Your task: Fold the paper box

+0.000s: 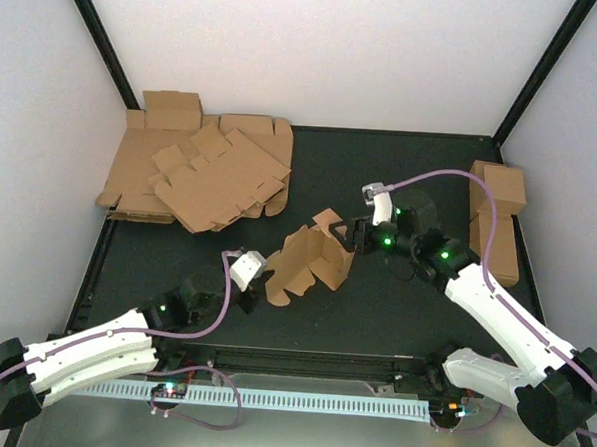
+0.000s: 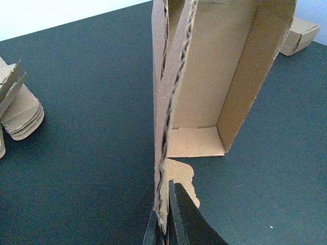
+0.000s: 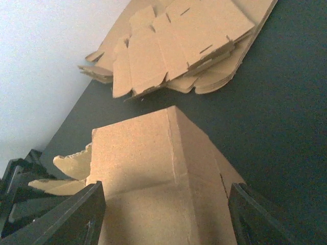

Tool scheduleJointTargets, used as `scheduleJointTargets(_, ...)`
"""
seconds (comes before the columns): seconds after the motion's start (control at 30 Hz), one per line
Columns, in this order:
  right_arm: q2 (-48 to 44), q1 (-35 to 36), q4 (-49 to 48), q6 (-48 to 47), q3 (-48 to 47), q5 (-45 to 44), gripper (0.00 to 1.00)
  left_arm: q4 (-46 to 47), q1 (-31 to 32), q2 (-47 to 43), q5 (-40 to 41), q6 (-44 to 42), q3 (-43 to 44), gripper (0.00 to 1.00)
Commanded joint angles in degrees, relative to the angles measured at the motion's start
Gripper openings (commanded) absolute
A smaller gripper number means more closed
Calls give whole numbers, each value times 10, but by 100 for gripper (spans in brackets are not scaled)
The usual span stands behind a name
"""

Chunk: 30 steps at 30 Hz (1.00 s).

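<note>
Blank stack (image 1: 196,173) blocks far-left — finished cartons (image 1: 499,219) far-right.

One paper box (image 1: 312,256), two claws (image 1: 259,278) (image 1: 353,233)

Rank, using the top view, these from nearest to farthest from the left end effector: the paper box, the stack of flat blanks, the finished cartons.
1. paper box, pinched by the left end effector, centre.
2. stack of flat blanks, far left.
3. finished cartons, right edge.

The left arm reaches from the near left toward the middle, its gripper (image 2: 164,224) pinched nearly shut (fingers almost meeting). The right arm stretches in from the near right, gripper (image 3: 163,214) fingers spread wide.
</note>
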<state>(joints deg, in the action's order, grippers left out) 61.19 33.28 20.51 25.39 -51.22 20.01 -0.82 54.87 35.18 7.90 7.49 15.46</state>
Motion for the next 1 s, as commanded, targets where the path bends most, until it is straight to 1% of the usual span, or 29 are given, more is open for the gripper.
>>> scheduleJointTargets(0.0, 7, -3, -9, -11, 13, 50, 68, 8, 1, -8, -2, -3, -2, 6)
scheduleJointTargets(0.2, 19, -3, -13, -31, 14, 102, 62, 7, 1, -8, -4, -3, -3, 6)
scheduleJointTargets(0.3, 27, -2, 1, -46, 6, 115, 62, 8, 0, -8, -4, -3, -3, 6)
scheduleJointTargets(0.4, 29, -1, 20, -65, 1, 109, 65, 8, 1, -7, -4, -3, -3, 6)
scheduleJointTargets(0.57, -15, -1, 27, -73, -5, 53, 75, 8, 1, -8, -4, -3, -3, 6)
scheduleJointTargets(0.7, -58, -1, 35, -81, -4, 40, 88, 8, 1, -7, -4, -4, -2, 6)
scheduleJointTargets(0.77, -81, -1, 25, -87, 14, 33, 92, 8, 1, -7, -4, -4, -2, 6)
scheduleJointTargets(0.9, -141, -1, -18, -81, 79, 18, 93, 8, 1, -8, -5, -4, -3, 6)
scheduleJointTargets(0.93, -203, -1, -71, -68, 145, 1, 92, 7, 1, -9, -6, -4, -3, 6)
scheduleJointTargets(0.97, -226, -1, -89, -64, 167, -6, 92, 7, 1, -9, -6, -4, -3, 6)
